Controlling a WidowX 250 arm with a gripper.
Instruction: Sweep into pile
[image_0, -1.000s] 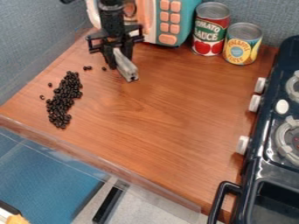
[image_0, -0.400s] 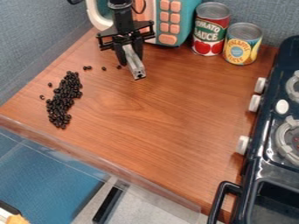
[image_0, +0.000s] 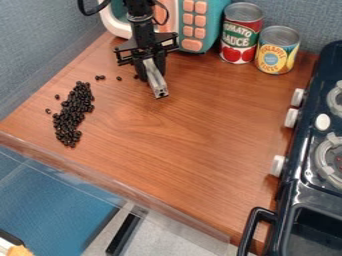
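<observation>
The table (image_0: 180, 130) looks like reddish-brown wood, its grain fine and wavy, its face smooth with a soft sheen. Along its near edge runs clear, smooth plastic (image_0: 127, 187). The beans (image_0: 75, 112) at left are glossy. The toy oven (image_0: 210, 25) at the far side looks like smooth plastic. Both cans, the tall one (image_0: 240, 42) and the short one (image_0: 276, 55), show bare metal tops. The stove (image_0: 294, 200) at right is glossy, its knobs (image_0: 291, 117) smooth and plastic-looking. The walls (image_0: 40, 45) look rough, like woven cloth.
</observation>
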